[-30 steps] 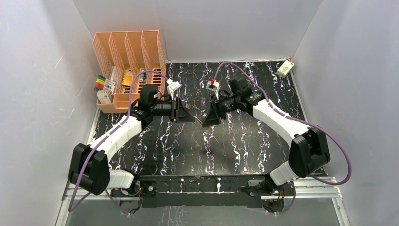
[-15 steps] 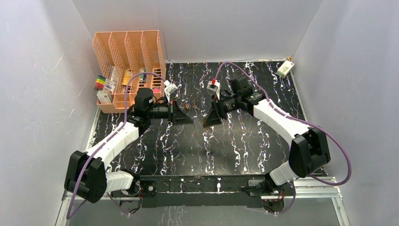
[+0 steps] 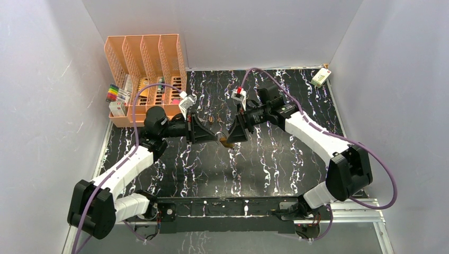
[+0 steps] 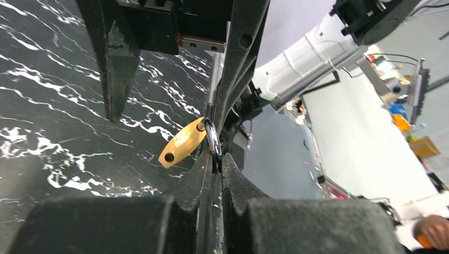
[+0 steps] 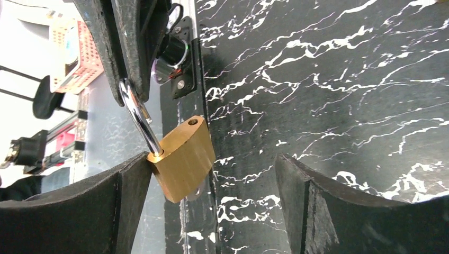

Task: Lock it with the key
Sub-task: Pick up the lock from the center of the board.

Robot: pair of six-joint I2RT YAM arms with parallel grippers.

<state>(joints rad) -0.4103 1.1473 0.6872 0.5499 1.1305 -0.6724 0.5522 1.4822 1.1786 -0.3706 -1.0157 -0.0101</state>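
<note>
Hard to make out: the key, not discernible in any view.
Left gripper (image 4: 214,168): clamped on the steel shackle (image 5: 136,114).
Brass padlock (image 5: 182,159): above the black marbled counter (image 3: 265,159), long axis tilted, body hanging below the unlatched shackle.
Right gripper (image 5: 212,161): spread wide, a finger on either side of the body.

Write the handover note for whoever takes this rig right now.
The left gripper has its jaws shut on the shackle of the brass padlock, between the two arms.
The right gripper has its jaws open. The padlock body sits beside one finger, not gripped.
Done: the padlock is picked up.
Left: the shackle is open, with its free hole empty. No key shows clearly in any view, so find it, close the shackle and lock.
</note>
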